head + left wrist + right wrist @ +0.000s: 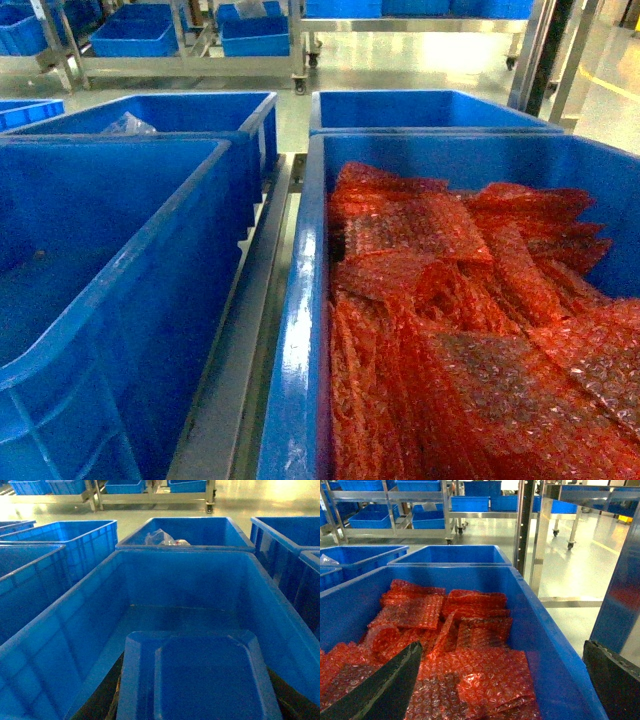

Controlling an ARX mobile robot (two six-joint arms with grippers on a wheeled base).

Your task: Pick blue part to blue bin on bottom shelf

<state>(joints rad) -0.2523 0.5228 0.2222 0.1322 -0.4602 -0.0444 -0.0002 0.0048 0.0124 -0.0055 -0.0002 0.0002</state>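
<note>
In the left wrist view, the blue part (200, 675), a flat rectangular piece with cut corners, fills the bottom. My left gripper (200, 705) is shut on it; only dark finger edges show at either side. The part hangs over the blue bin (185, 580), whose bare inner walls and floor lie below. That bin (100, 250) is at the left of the head view, where neither gripper shows. My right gripper (500, 685) is open, its dark fingers (385, 690) straddling the right wall of the crate of red bubble-wrap bags (470, 645). A steel rail of the bottom shelf (250, 330) runs between the two crates.
The red-bag crate (470, 300) stands right of the blue bin. Behind them are two more blue crates (420, 108), one holding a clear plastic bag (165, 537). Steel racks with blue crates (420, 515) line the far floor. A steel post (525, 525) rises at the right.
</note>
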